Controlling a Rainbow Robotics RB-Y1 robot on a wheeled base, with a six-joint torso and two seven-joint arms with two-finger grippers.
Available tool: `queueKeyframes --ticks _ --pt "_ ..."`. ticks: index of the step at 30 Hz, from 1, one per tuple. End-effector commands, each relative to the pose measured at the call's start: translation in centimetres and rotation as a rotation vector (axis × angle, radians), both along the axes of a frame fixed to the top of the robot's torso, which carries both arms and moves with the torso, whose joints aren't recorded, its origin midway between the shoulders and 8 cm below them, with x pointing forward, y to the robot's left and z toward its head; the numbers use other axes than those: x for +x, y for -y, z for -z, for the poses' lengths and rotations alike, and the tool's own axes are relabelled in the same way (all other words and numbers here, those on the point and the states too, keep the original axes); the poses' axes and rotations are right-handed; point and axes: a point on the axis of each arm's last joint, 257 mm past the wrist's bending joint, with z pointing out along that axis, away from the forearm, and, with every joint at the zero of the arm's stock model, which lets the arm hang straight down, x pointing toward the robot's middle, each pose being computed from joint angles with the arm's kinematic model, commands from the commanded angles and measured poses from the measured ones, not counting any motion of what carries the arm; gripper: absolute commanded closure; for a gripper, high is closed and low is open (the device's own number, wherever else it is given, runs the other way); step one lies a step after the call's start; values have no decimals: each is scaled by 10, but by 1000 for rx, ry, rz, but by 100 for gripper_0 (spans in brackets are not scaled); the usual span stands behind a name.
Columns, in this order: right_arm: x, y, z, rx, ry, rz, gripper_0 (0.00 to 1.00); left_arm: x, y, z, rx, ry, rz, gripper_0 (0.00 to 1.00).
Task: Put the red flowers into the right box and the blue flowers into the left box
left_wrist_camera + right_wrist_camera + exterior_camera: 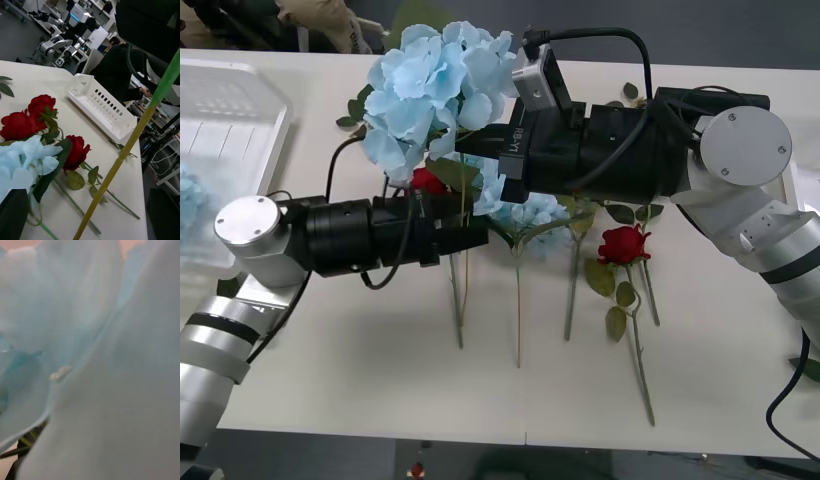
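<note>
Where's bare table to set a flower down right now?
Bare strip along the table's near edge, below the stem ends, and near the left box. Crowded mid-table: blue flowers, red flowers, both arms.

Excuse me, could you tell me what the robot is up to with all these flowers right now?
It is sorting artificial flowers on a white table. Both arms reach in to the middle: the right gripper is at a large blue hydrangea cluster raised above the table, and the left gripper is just below, by its green stem. More blue flowers and red roses lie on the table. The left box, a ribbed white bin, sits at the table's far left.
</note>
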Motion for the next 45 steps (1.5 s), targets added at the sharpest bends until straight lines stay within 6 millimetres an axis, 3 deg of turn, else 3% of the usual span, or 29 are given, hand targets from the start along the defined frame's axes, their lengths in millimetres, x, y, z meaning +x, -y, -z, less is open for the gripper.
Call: queueKeyframes --ticks 1,18,19,21,23,26,33,35,38,42,44,45 --pt "-6 0 -23 5 69 -17 100 7 8 -20 -3 49 5 100" --pt "-5 3 -20 -9 71 -16 100 15 5 -37 -35 63 -17 100" --pt "-5 3 -20 -8 72 -15 90 15 3 -37 -37 63 -19 100" --pt "-4 4 -20 -11 72 -13 42 16 2 -39 -40 62 -20 100" --pt "-3 6 -19 -16 75 -10 22 16 -1 -39 -39 62 -22 100" --pt "-2 8 -16 -33 82 -9 11 16 -2 -39 -39 62 -22 100" --pt "-1 13 -14 -50 85 -6 2 17 -6 -38 -28 64 -26 100" --pt "-1 15 -12 -56 81 -11 1 22 -16 -34 1 71 -44 100" --pt "0 21 -8 -75 70 -24 0 31 -49 -24 96 90 -80 100" --pt "0 37 -3 -104 39 -52 0 34 -101 -15 215 97 -104 100" --pt "3 54 3 -137 18 -64 0 36 -137 -17 289 104 -125 100" --pt "4 59 5 -146 11 -64 0 36 -145 -19 302 105 -129 100"
